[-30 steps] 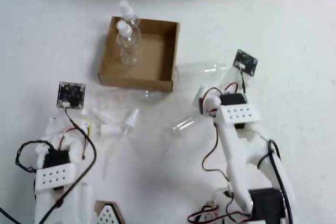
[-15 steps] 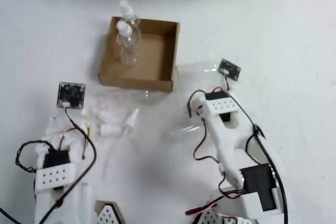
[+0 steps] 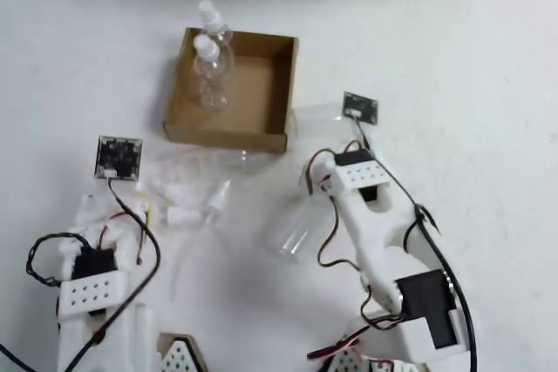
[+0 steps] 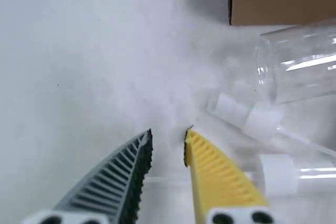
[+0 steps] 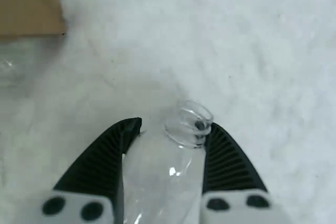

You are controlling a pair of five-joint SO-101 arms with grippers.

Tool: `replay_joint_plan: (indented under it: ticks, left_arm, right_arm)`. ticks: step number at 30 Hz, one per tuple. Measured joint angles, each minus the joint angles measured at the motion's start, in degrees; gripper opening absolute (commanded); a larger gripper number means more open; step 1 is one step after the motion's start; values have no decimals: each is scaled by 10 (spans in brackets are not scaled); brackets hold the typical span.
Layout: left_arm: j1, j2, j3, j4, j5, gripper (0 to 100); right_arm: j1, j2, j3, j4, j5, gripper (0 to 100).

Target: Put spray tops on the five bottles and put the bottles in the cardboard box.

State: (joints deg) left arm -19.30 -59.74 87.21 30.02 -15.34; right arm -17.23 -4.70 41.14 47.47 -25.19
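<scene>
Step in hand: capping a third bottle, by judgement; two capped bottles (image 3: pixel 211 67) already standing in the cardboard box (image 3: pixel 261 84), the rest outside it, without tops.
Right gripper (image 5: pixel 173 127): black jaws pressed against both sides of an uncapped bottle (image 5: pixel 176 169) near its shoulder; open neck pointing away from the wrist, over bare table (image 3: pixel 453 58).
Left gripper (image 4: pixel 167 135): grey and yellow jaws a narrow gap apart, nothing between them; low over the table, just beside the loose spray tops (image 4: pixel 260 121).
Right arm pose: stretched forward from its base, wrist close to the box's near right corner.
Left arm pose: folded low at the near left of the table.
Next move, likely: left jaws onto one spray top, then stem and cap lined up with the held bottle's open neck; firm grip on the slippery clear plastic needed.
</scene>
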Motion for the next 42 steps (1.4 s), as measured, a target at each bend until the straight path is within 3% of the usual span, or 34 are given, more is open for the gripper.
replay_joint_plan:
  ticks: [8,17,24,31,37,42]
  left_arm:
    - [0,0,0,0,0,113]
    - [0,0,0,0,0,113]
    - [0,0,0,0,0,113]
    - [0,0,0,0,0,113]
    - [0,0,0,0,0,113]
    - [0,0,0,0,0,113]
  right_arm:
    - [-77,-50,0,54,59,39]
    - [-78,-61,49,-6,64,381]
    - [-33,-107,50,0,64,325]
    - [18,-258,50,127,77,233]
    - [-35,-338,71,256,256,230]
    - [-110,-342,110,273,381,231]
